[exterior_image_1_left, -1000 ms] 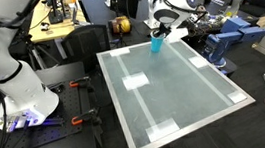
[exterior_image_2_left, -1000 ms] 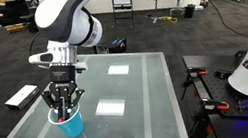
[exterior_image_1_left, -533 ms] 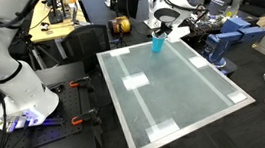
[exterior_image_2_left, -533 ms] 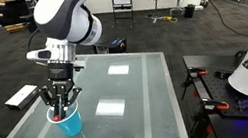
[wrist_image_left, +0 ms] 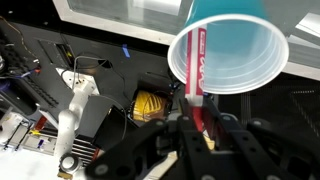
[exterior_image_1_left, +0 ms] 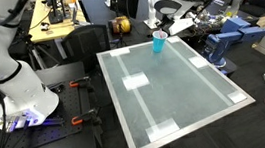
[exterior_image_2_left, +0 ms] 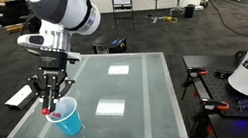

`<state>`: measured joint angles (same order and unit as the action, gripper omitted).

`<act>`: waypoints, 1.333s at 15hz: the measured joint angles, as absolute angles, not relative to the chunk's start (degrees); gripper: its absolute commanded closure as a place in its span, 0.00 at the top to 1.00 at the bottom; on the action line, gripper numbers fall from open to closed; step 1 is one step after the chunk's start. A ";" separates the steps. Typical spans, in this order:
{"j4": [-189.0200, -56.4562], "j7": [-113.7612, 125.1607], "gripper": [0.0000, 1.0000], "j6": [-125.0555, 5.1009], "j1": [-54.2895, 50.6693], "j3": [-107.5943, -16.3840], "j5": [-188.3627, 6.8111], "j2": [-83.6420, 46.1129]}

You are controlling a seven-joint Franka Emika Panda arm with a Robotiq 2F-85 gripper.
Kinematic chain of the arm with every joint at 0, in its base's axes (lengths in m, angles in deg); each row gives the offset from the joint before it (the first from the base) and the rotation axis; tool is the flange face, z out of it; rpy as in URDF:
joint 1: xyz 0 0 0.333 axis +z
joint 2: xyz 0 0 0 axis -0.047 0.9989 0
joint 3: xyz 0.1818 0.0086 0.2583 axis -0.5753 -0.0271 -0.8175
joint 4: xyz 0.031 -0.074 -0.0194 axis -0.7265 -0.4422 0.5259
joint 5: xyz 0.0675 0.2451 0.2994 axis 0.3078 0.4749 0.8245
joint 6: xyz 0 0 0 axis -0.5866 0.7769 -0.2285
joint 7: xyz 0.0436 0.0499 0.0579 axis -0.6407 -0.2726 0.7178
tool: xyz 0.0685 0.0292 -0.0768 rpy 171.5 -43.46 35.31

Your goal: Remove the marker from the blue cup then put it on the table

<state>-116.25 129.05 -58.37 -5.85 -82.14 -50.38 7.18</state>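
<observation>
On the large frosted grey-green table [exterior_image_2_left: 141, 95], near a corner, stands the small bright-blue tapered cup [exterior_image_2_left: 70, 120] holding the thin red-pink marker [wrist_image_left: 197, 60] against its inner wall, the black gripper [wrist_image_left: 201, 120] clamped on the marker's top end.

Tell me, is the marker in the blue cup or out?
Partly in: in the wrist view the marker crosses the rim into the blue cup, its near end in the gripper.

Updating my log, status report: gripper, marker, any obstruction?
Gripper shut on marker. Marker partly inside blue cup, against rim, not yet on table. No obstruction seen.
</observation>
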 measured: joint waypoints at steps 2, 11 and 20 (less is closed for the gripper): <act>-117.19 129.07 0.05 -58.53 -6.05 -82.42 -49.61 5.66; -125.31 129.10 0.05 -58.68 -6.41 -82.37 -43.66 -5.59; -137.29 120.31 0.05 -68.47 -5.63 -76.40 -43.62 -19.82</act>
